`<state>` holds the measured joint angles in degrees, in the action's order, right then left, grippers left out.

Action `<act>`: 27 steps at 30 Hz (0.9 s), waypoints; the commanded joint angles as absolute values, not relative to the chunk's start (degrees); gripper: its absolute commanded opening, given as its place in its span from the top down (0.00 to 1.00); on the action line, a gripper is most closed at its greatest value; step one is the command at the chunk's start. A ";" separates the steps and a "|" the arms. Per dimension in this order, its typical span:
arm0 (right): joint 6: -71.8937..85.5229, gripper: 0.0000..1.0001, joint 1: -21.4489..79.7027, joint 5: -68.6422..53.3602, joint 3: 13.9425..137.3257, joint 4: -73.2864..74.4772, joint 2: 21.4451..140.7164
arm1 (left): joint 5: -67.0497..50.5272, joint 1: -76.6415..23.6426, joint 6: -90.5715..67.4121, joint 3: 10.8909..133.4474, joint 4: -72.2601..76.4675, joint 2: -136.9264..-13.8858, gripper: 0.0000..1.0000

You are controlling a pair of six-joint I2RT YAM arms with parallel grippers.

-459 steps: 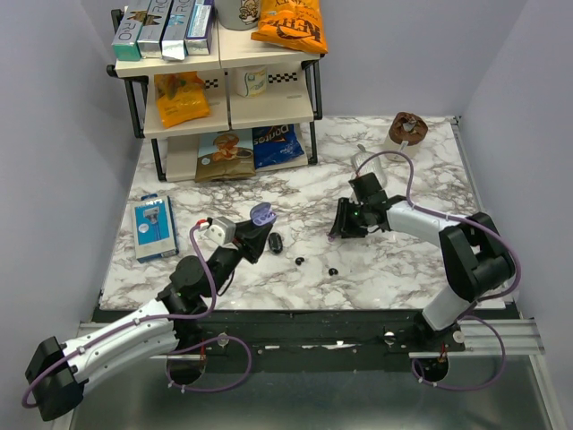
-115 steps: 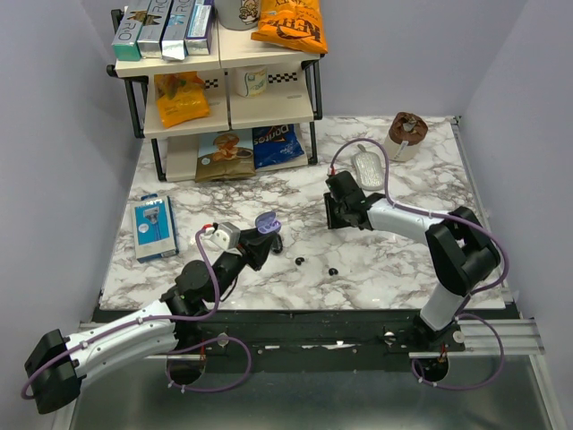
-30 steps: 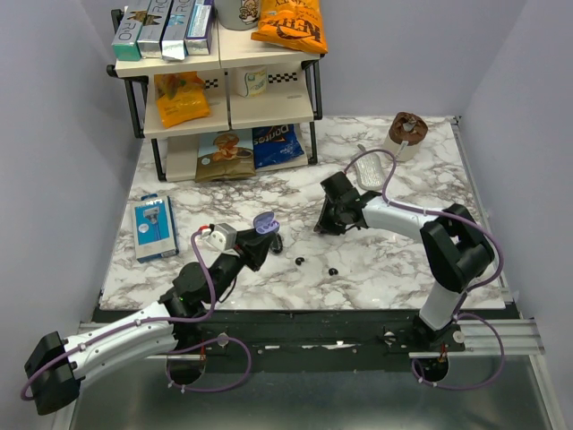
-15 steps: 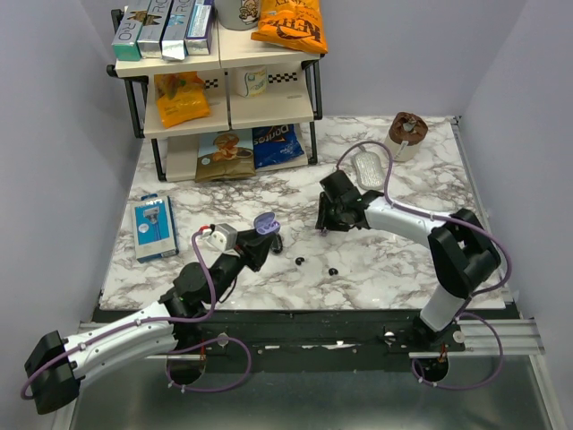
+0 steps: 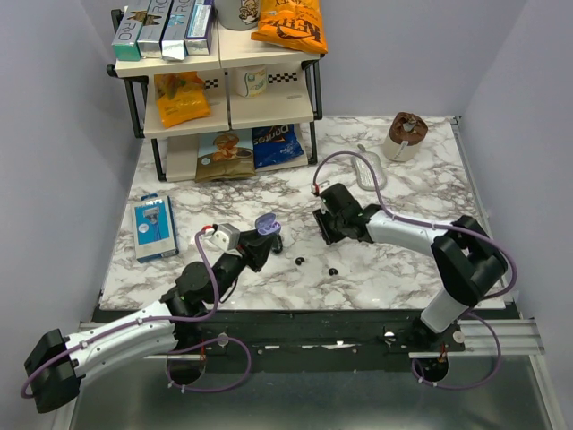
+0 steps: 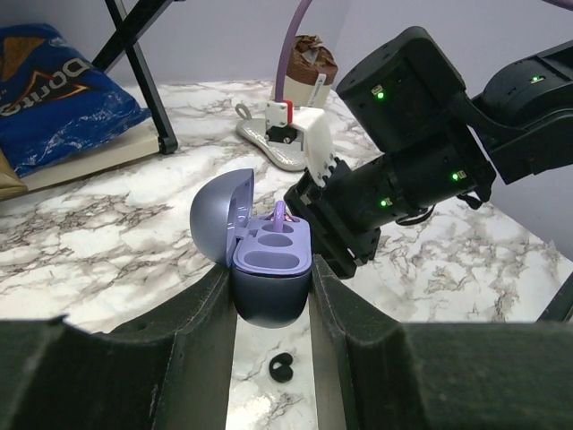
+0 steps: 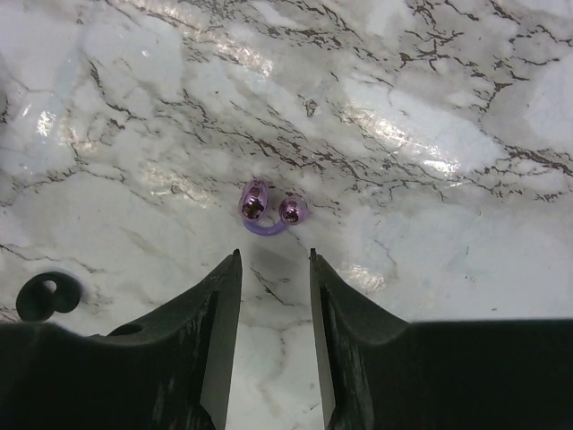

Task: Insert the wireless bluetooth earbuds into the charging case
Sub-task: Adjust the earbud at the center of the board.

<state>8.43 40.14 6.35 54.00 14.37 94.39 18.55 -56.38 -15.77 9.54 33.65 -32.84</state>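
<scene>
In L gripper [image 6: 271, 309]: open charging case [image 6: 269, 251]; earbuds [image 5: 299, 261] [image 5: 332, 270] on table [image 5: 403, 264].

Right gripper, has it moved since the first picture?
Yes. The right gripper has shifted left, farther from the cup at the table's far right.

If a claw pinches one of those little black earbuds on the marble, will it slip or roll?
Probably slippery: the black earbud looks glossy and rounded, so a pinch might squirt it out. Tiny next to the left claw, it is likely light and easily nudged. On the smooth marble table it may skid or roll.
</scene>
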 commanded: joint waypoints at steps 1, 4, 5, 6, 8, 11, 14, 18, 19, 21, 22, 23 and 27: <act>2.90 0.55 41.75 5.80 55.02 11.17 95.10 | 19.07 -56.86 -15.47 9.58 33.31 -32.43 1.00; 1.85 0.56 42.80 6.68 55.63 10.81 95.36 | 19.34 -56.87 -15.73 9.23 33.66 -32.17 1.00; 1.67 0.56 43.06 6.59 56.24 11.16 95.62 | 19.42 -56.87 -15.82 9.14 33.75 -32.17 1.00; 1.15 0.56 43.41 6.68 56.51 11.16 95.89 | 19.42 -56.95 -15.91 9.05 33.84 -32.08 1.00; 0.88 0.56 43.59 6.77 57.04 11.69 96.94 | 19.51 -56.95 -15.82 8.96 33.66 -32.08 1.00; 0.88 0.55 43.51 6.94 57.92 12.39 98.78 | 19.69 -57.04 -15.65 8.96 33.58 -31.91 1.00; 0.97 0.55 43.59 6.94 58.01 12.22 99.58 | 19.86 -56.95 -15.56 8.96 33.40 -31.73 1.00; 0.97 0.55 43.59 7.47 58.53 12.22 100.63 | 19.86 -57.13 -15.64 8.79 33.31 -31.82 1.00; 1.05 0.55 43.51 7.56 58.71 12.22 100.81 | 19.95 -57.13 -15.64 8.79 33.31 -31.82 1.00; 1.05 0.55 43.59 7.65 58.97 12.22 101.16 | 20.04 -57.22 -15.64 8.79 33.31 -31.82 1.00; 1.05 0.55 43.59 7.65 59.06 12.22 101.34 | 20.04 -57.22 -15.64 8.79 33.31 -31.82 1.00; 1.05 0.55 43.59 7.65 59.24 12.04 101.42 | 20.04 -57.13 -15.56 8.79 33.40 -31.82 1.00; 1.23 0.55 43.59 7.65 59.59 12.04 102.30 | 20.13 -57.22 -15.64 8.70 33.13 -31.64 1.00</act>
<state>1.61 43.18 6.79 58.15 12.84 100.55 18.90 -56.77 -15.77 9.47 33.28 -32.36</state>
